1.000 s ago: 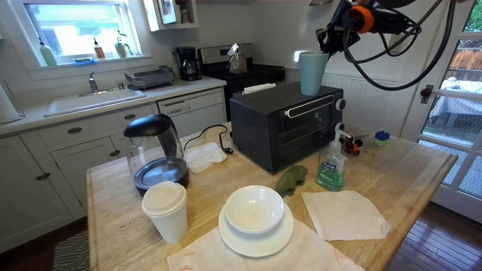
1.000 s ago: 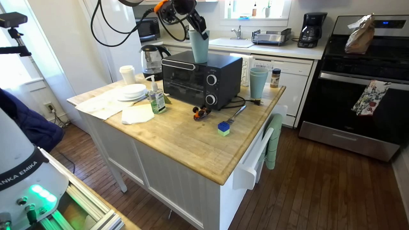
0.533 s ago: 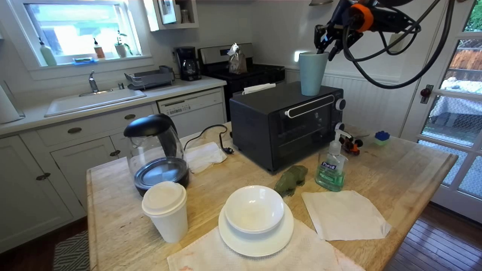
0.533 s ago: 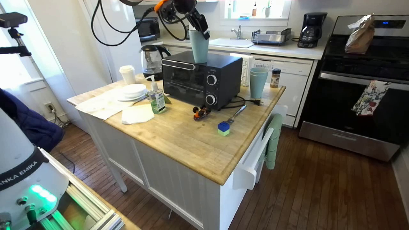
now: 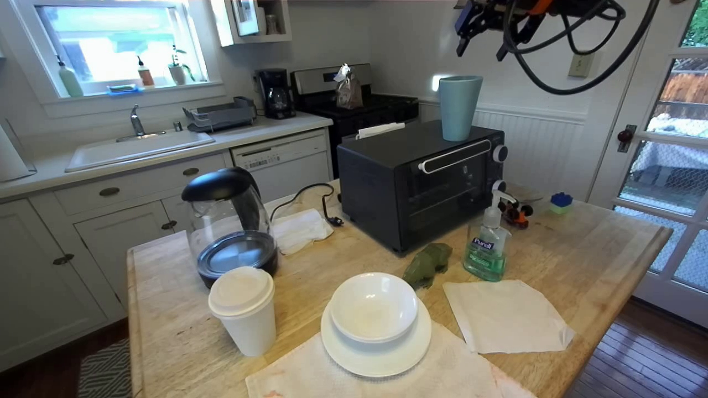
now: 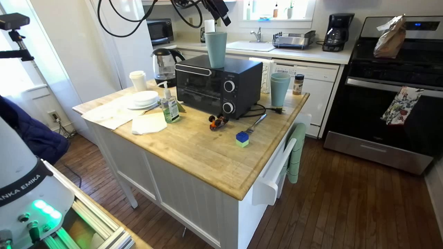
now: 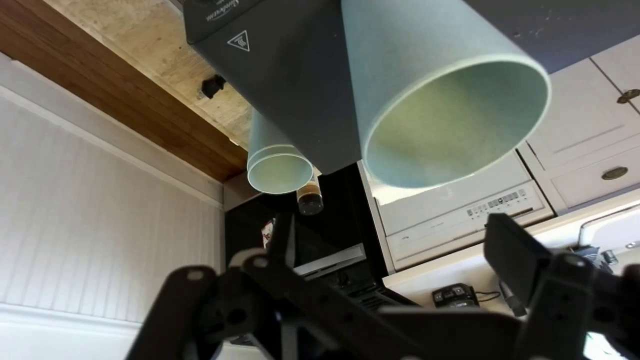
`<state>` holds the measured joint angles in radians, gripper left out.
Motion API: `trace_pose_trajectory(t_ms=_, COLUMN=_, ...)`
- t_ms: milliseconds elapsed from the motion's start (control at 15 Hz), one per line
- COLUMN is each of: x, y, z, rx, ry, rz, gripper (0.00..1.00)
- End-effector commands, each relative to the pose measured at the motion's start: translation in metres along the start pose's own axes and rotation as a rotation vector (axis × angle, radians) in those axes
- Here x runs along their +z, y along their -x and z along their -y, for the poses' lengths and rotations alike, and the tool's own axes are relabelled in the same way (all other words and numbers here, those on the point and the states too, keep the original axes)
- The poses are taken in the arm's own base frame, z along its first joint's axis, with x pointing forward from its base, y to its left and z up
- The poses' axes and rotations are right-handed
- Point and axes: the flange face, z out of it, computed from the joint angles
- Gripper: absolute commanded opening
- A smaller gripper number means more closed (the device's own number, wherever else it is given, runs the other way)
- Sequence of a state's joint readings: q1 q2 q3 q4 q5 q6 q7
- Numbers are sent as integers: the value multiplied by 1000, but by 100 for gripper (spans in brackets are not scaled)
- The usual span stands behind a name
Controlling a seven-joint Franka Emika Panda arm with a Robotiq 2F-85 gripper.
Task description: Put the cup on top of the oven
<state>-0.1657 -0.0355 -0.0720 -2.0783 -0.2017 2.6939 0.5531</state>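
The pale blue-green cup (image 5: 459, 110) stands upright on top of the black oven (image 5: 381, 193), near its front edge at the knob end. Both exterior views show this cup (image 6: 216, 50) resting there by itself. Its open mouth faces the camera in the wrist view, where the cup wall (image 7: 400, 55) and oven (image 7: 310, 80) fill the upper part. My gripper (image 5: 480, 53) hangs in the air above the rim, apart from it. The fingers (image 7: 515, 255) are spread wide with nothing between them. In an exterior view my gripper (image 6: 226, 21) is partly cut off by the top edge.
More blue-green tumblers (image 6: 279, 90), nested together, stand beside the oven near a spice jar (image 6: 298, 84). A sanitizer bottle (image 5: 487, 249) is in front of the oven. A glass kettle (image 5: 229, 226), a lidded white cup (image 5: 246, 315) and a bowl (image 5: 374, 309) share the table.
My fingers were together by the cup's rim a second ago. They have since spread apart, let go of the cup and risen above it. The cup has stayed in place.
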Motion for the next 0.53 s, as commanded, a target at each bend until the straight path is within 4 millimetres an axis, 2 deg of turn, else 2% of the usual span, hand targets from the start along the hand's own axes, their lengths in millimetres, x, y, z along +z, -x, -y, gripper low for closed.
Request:
trace_pose_trajectory(t_ms=0, x=-39, y=-15, z=-6, rx=-12, ry=-9, rz=14, gripper=100)
trace_pose_trajectory(t_ms=467, x=-102, y=-32, z=-17, rx=14, ry=40, rz=55, gripper=100)
